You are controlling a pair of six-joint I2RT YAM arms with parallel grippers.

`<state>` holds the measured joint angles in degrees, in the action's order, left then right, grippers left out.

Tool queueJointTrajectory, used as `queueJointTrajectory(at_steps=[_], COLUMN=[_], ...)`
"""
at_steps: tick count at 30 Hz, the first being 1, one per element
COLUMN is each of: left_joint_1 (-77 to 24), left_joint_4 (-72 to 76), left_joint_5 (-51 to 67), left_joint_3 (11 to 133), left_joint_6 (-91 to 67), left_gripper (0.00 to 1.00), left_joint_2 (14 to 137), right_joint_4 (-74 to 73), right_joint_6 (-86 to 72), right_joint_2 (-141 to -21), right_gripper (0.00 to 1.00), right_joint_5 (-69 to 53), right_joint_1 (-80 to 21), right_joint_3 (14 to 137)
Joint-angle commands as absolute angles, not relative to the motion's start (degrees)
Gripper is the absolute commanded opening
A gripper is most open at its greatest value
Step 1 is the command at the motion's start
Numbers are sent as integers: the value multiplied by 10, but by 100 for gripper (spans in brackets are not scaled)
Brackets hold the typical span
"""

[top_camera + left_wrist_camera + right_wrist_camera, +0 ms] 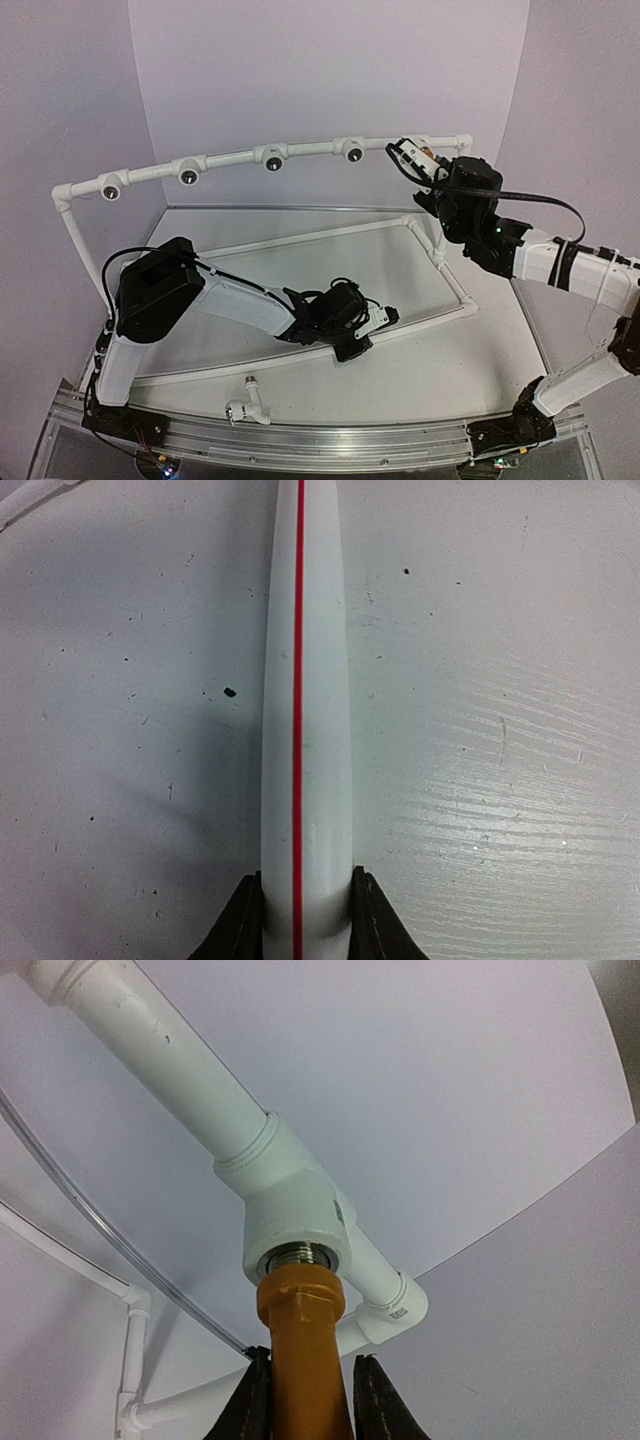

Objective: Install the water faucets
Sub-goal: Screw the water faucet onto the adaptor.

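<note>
In the right wrist view, the yellow-orange faucet (pixel 300 1310) points up into a white tee socket (pixel 295 1215) of the pipe frame, with its metal thread partly inside. My right gripper (pixel 310 1365) is shut on the faucet's body; in the top view it (pixel 412 158) is at the frame's far right end. The white faucet (pixel 247 405) lies loose on the table near the front rail. My left gripper (pixel 305 885) is shut on a white pipe with a red stripe (pixel 305 680), the frame's low front bar (pixel 430 323).
The raised top bar carries several round dark sockets (pixel 272 160) facing the arms. White uprights (pixel 78 235) and low pipes (pixel 445 265) border the white table. A metal rail (pixel 300 440) runs along the near edge. Purple walls enclose the back and sides.
</note>
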<state>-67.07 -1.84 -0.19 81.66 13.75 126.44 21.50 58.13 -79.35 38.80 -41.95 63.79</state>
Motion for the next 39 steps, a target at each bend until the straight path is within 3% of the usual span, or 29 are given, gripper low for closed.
queueJointTrajectory(at_steps=[1, 39], left_joint_1=[-697, -705], left_joint_4=[-119, -121], left_joint_5=[47, 48], left_joint_3=[798, 798], left_joint_6=[179, 183], left_gripper=[0, 0], left_joint_2=[1296, 1306], right_joint_4=[264, 171], right_joint_6=[499, 254], right_joint_2=[-807, -804], right_gripper=[0, 0], right_joint_5=[351, 287], right_joint_1=[-424, -399], right_joint_3=[680, 719])
